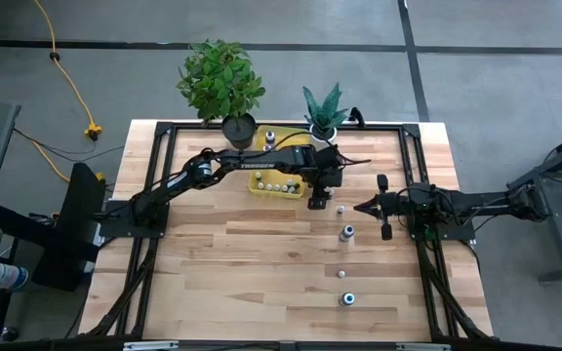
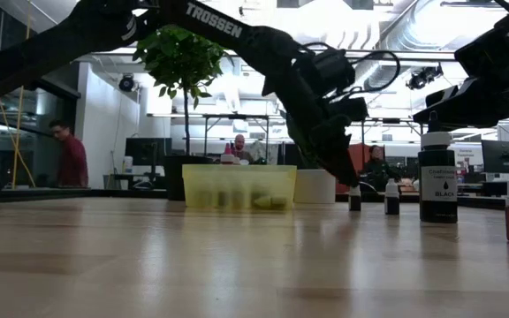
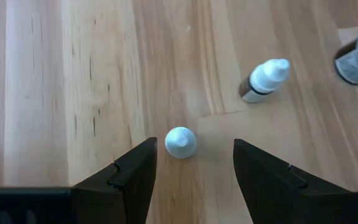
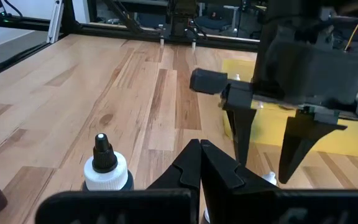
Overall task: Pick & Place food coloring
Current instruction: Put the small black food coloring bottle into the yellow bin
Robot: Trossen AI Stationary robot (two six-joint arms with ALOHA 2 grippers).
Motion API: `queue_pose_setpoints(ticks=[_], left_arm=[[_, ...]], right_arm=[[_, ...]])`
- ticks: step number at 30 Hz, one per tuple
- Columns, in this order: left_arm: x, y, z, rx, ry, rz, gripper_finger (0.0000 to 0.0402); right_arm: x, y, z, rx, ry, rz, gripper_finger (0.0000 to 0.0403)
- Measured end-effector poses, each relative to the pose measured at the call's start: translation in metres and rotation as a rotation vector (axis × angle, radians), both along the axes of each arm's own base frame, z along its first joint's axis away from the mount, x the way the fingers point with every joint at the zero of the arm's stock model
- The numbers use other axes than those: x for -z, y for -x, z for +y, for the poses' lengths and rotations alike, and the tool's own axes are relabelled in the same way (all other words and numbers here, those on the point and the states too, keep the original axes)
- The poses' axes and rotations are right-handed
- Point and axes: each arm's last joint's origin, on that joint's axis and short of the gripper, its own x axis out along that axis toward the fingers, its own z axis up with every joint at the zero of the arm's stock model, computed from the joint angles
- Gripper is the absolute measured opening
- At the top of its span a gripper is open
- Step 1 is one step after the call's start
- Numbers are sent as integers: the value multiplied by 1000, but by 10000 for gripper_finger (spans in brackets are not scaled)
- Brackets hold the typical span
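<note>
Left gripper (image 3: 191, 171), our working one, hangs with its fingers spread wide around a tiny white-capped bottle (image 3: 180, 142) standing on the table (image 1: 242, 263), touching neither finger. A dark bottle with a white top (image 3: 264, 79) stands upright near it at about 5 o'clock. Our yellow tray (image 1: 279, 183), holding more small bottles, sits at 10 o'clock from that gripper. Our right gripper (image 4: 199, 163) waits at 3 o'clock, fingers pressed together on nothing, beside a larger black-capped bottle (image 4: 106, 165).
</note>
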Motion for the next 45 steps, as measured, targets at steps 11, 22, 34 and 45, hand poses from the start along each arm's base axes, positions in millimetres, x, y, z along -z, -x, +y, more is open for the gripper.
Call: queue_pose_setpoints(ticks=[11,22,34,45], left_arm=[[1,-2,4,-31,25,-38,202],[15,-6,5,-51,42,-22,202],[12,-6,9,-68,28,-27,165],[12,-4,9,-69,32,-3,79]], right_arm=[[0,0,0,-1,0,0,0],[0,0,0,0,0,0,0],[0,0,0,0,0,-1,0],[0,0,0,0,0,-1,0]])
